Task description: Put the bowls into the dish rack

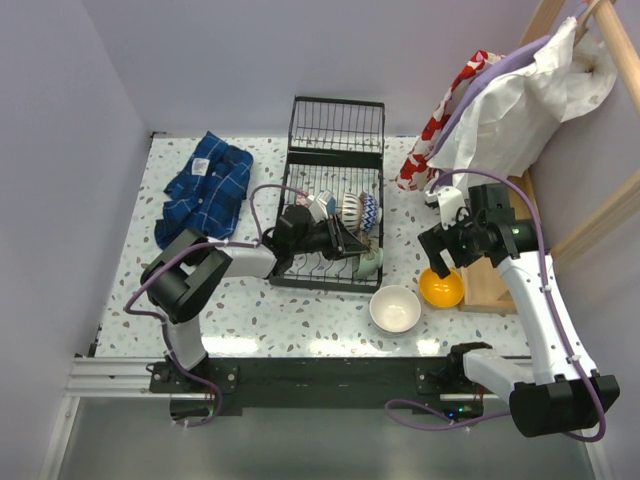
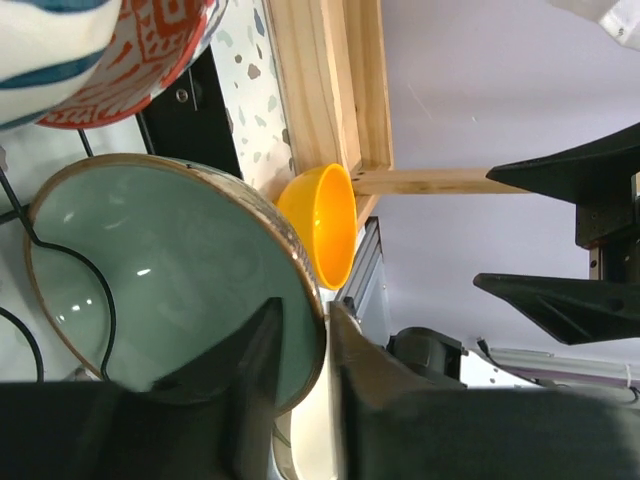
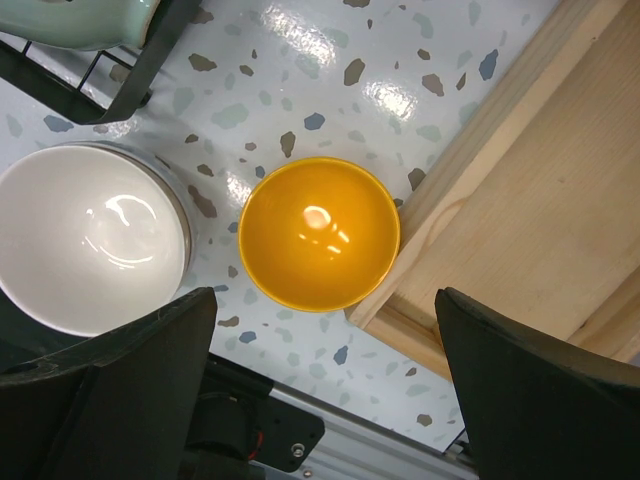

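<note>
The black wire dish rack (image 1: pixel 335 130) stands at the table's middle back with two patterned bowls (image 1: pixel 358 210) upright in its tines. A pale green bowl (image 2: pixel 170 270) leans on edge at the rack's near right corner (image 1: pixel 368 262). My left gripper (image 2: pixel 303 310) straddles its rim, one finger inside and one outside, with a thin gap on the outer side. An orange bowl (image 3: pixel 318 232) sits on the table against a wooden frame, and a white bowl (image 3: pixel 90 235) sits to its left. My right gripper (image 3: pixel 322 300) hangs wide open above the orange bowl (image 1: pixel 441 287), holding nothing.
The wooden tray (image 1: pixel 490 285) lies right of the orange bowl. A blue plaid cloth (image 1: pixel 207 187) lies left of the rack. A white bag (image 1: pixel 510 110) and a red-and-white cloth (image 1: pixel 455 110) hang at the back right. Purple walls enclose the table.
</note>
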You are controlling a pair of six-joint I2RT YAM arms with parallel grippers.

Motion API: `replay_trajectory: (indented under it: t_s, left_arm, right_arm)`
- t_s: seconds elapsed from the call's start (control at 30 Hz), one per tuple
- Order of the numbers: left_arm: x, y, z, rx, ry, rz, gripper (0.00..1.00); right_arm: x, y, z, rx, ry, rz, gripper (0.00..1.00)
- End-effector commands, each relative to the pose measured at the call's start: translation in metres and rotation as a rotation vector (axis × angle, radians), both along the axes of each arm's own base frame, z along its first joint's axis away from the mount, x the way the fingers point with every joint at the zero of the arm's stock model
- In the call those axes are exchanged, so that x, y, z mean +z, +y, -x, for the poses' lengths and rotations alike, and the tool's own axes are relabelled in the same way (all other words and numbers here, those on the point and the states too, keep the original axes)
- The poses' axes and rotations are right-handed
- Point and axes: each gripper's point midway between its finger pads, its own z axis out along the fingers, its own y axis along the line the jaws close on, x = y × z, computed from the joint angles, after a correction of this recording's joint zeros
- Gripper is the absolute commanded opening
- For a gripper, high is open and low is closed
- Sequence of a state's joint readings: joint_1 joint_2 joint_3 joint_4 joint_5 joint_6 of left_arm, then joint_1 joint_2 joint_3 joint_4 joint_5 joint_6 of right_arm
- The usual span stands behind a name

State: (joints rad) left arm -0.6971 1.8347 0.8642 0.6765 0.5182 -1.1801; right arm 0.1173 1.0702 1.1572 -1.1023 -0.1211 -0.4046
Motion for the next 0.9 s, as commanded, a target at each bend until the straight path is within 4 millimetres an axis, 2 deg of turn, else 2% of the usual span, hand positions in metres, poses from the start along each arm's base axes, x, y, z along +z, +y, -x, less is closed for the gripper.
replay_trajectory:
  t_s: [0.0,0.07,0.17,0.37,0.43,0.53,0.57,0.6,0.73,0.8,0.87]
  left_arm:
    - [0.024,-0.005,-0.01,0.031,-0.053,0.064,0.36]
    - [0.032,-0.006,-0.011,0.029,-0.072,0.08,0.47]
    - [0.042,-0.006,-0.01,0.023,-0.105,0.093,0.58]
    - [0.07,0.0,-0.014,0.009,-0.206,0.065,0.67]
    - [0.07,0.008,-0.018,0.02,-0.204,0.006,0.71]
    - [0.056,0.029,-0.025,0.058,-0.15,-0.094,0.78]
    - [0.053,0.039,-0.03,0.081,-0.137,-0.117,0.87]
    - [0.051,0.046,-0.029,0.078,-0.135,-0.14,0.91]
    - [0.057,0.072,-0.027,0.065,-0.175,-0.195,0.91]
    - [0.065,0.085,-0.021,0.024,-0.25,-0.243,0.89]
    - [0.08,0.087,-0.017,-0.041,-0.356,-0.267,0.84]
  right_arm:
    - [0.004,-0.001,0.0,-0.017,-0.033,-0.004,0.95]
    - [0.003,-0.001,0.002,-0.016,-0.021,-0.003,0.95]
    - [0.005,-0.001,0.001,-0.013,-0.016,-0.004,0.95]
    - [0.012,-0.001,-0.004,-0.012,-0.024,0.001,0.95]
    - [0.015,-0.002,-0.004,-0.009,-0.028,0.006,0.95]
    - [0.017,-0.003,-0.001,-0.008,-0.029,0.012,0.95]
    - [0.017,-0.003,0.0,-0.009,-0.028,0.013,0.95]
    - [0.017,-0.004,0.001,-0.009,-0.029,0.013,0.95]
    - [0.019,-0.004,0.004,-0.001,-0.036,0.014,0.95]
    - [0.021,-0.003,0.006,0.009,-0.042,0.012,0.95]
    - [0.02,-0.004,0.01,0.024,-0.036,0.02,0.95]
